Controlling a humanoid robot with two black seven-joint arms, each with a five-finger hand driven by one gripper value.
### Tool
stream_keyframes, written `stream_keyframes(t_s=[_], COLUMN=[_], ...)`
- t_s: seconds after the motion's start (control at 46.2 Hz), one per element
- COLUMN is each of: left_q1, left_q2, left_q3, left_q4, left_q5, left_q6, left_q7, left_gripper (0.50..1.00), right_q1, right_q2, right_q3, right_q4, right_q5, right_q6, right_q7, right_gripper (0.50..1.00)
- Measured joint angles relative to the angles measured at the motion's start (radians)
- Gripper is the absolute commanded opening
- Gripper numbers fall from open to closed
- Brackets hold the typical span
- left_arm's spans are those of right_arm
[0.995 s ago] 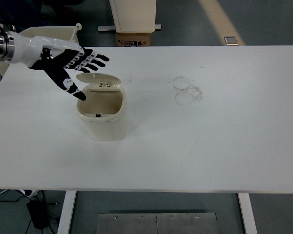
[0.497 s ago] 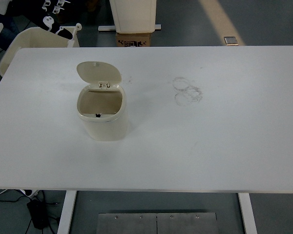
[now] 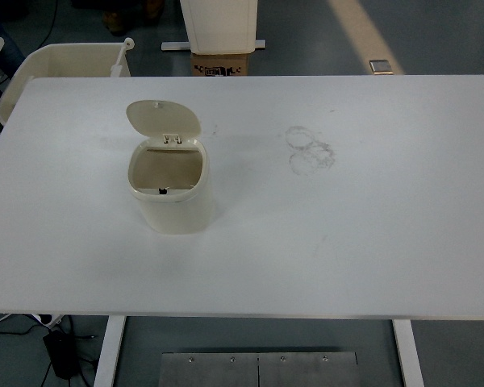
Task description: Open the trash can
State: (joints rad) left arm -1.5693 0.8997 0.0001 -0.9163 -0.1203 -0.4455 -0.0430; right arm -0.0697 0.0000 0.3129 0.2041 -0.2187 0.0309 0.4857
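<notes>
The trash can [image 3: 168,189] stands left of the table's [image 3: 371,226] centre, its lid [image 3: 163,119] tipped up toward 12 o'clock, mouth exposed (the opening looks done). Neither hand is in view, so their state cannot be told; the left arm's side is nearer.

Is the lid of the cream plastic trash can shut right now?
No, the cream plastic trash can has its round lid tipped up and back on its hinge, exposing the inside.
</notes>
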Motion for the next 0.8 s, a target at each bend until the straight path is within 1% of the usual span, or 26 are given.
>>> stream_keyframes(t_s=[0.173,0.432,0.562,0.692,0.735,0.8], left_q1=[0.157,0.398,0.517,0.644,0.66,0.727], left_q2=[-0.012,-0.041,-0.051,-0.099,-0.106,-0.131], left_q3=[-0.103,-0.291,-0.408,-0.512,-0.522,-0.548], left_q4=[0.075,0.147,0.167,0.222,0.23,0.252], left_q5=[-0.149,-0.183,-0.216,-0.254,-0.255,-0.256], left_q6=[0.071,0.075,0.076,0.076,0.076,0.075], left_q7=[-0.019,-0.142,-0.151,-0.15,-0.15,-0.151], left_gripper=[1.0,1.0,1.0,1.0,1.0,1.0], right_q1=[-0.001,-0.004,-0.006,-0.006,-0.006,-0.007], right_q2=[0.0,0.0,0.0,0.0,0.0,0.0], right_q3=[0.0,0.0,0.0,0.0,0.0,0.0], right_q4=[0.0,0.0,0.0,0.0,0.0,0.0], right_q5=[0.0,0.001,0.001,0.001,0.001,0.001], right_q6=[0.0,0.0,0.0,0.0,0.0,0.0], right_q7=[0.0,0.0,0.0,-0.001,-0.001,-0.001], right_gripper=[0.991,0.991,0.991,0.991,0.991,0.991])
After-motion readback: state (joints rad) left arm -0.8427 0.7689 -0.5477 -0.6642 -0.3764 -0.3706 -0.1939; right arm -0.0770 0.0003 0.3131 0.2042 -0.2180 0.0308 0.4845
